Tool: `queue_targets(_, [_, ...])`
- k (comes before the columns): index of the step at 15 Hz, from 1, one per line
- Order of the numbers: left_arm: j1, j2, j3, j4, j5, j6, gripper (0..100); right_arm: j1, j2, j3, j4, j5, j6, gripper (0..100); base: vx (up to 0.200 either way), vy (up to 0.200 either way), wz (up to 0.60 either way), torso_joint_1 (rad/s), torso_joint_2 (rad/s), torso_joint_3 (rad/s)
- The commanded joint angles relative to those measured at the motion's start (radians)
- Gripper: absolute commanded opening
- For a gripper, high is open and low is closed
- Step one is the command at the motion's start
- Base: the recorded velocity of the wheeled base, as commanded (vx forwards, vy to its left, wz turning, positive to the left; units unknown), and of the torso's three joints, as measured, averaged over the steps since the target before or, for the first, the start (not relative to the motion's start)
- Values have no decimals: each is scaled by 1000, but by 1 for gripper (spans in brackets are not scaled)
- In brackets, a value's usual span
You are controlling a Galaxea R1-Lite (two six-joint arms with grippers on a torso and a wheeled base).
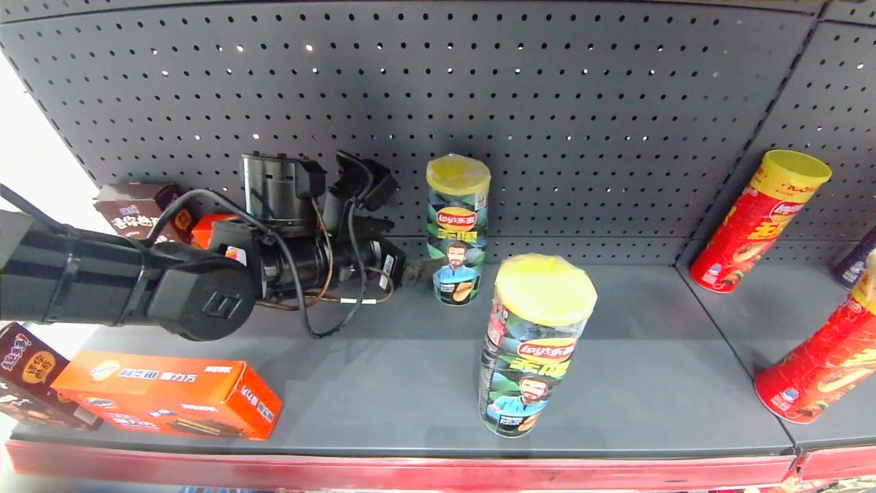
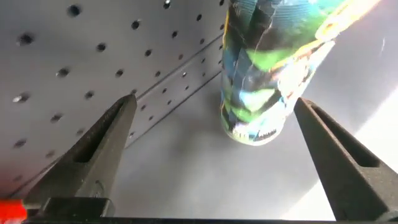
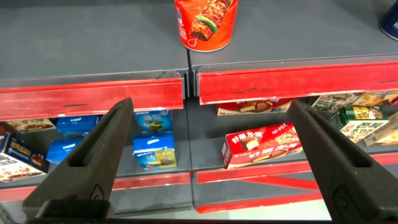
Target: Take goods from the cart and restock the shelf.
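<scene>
Two green chip cans with yellow lids stand upright on the grey shelf (image 1: pixel 383 370). One can (image 1: pixel 457 229) is at the back by the pegboard, the other (image 1: pixel 535 346) nearer the front edge. My left gripper (image 1: pixel 417 269) lies low over the shelf, just left of the back can. In the left wrist view the left gripper (image 2: pixel 216 104) is open, and the back can (image 2: pixel 264 74) stands just beyond its tips, free of both fingers (image 2: pixel 106 146). My right gripper (image 3: pixel 211 104) is open and holds nothing, in front of lower shelves.
Orange box (image 1: pixel 171 398) and brown boxes (image 1: pixel 27 376) lie at the shelf's front left, more boxes (image 1: pixel 137 209) behind the arm. Red chip cans (image 1: pixel 759 219) lean on the adjoining shelf at right. Below, biscuit boxes (image 3: pixel 261 144) sit behind red rails.
</scene>
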Motion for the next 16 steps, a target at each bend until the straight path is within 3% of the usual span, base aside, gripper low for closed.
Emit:
queue_targets(1, [8, -41, 24, 0, 2, 0, 100, 0, 2, 0, 0, 1, 0, 100, 0, 0, 0, 0, 0, 0])
queue_targets(6, [0, -55, 38, -9, 197, 6, 100, 0, 2, 0, 0, -1, 0, 100, 0, 0, 0, 0, 0, 0])
queue_targets(8, [0, -54, 36, -11, 213, 14, 100, 0, 2, 0, 0, 1, 0, 100, 0, 0, 0, 0, 0, 0])
queue_targets(9, [-2, -41, 35, -11, 249, 50, 100, 0, 2, 0, 0, -1, 0, 100, 0, 0, 0, 0, 0, 0])
queue_targets(10, [-2, -28, 35, -22, 266, 63, 100, 0, 2, 0, 0, -1, 0, 100, 0, 0, 0, 0, 0, 0])
queue_targets(13, [-5, 23, 38, -101, 312, 64, 100, 0, 2, 0, 0, -1, 0, 100, 0, 0, 0, 0, 0, 0])
queue_targets(16, [-14, 49, 36, -107, 321, 63, 100, 0, 2, 0, 0, -1, 0, 100, 0, 0, 0, 0, 0, 0])
